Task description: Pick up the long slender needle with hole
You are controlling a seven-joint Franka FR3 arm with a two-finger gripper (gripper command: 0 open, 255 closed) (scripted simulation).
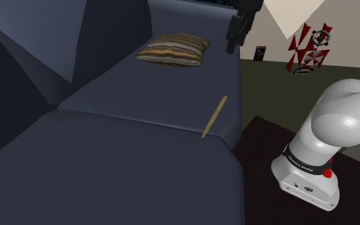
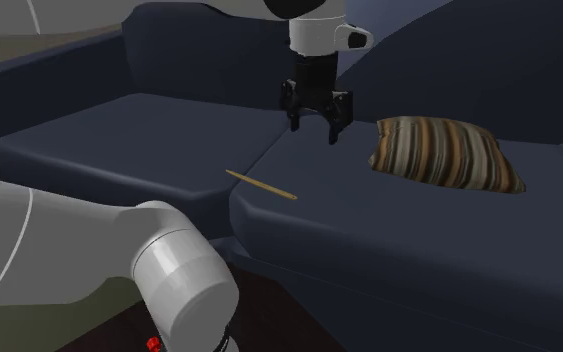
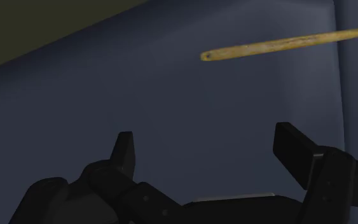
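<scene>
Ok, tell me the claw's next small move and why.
Probably slide the open claw sideways until it is over the middle of the tan needle, before lowering. The needle lies flat on the sofa seat, off to one side of the fingers, not between them.

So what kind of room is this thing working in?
Probably a living room: a dark blue sofa with a striped cushion on it, and a red-and-white ornament on the wall beyond.

Needle (image 1: pixel 214 117) (image 2: pixel 261 185) (image 3: pixel 285 44): long, slender, tan; small eye at one end; flat across seat-cushion seam.
</scene>
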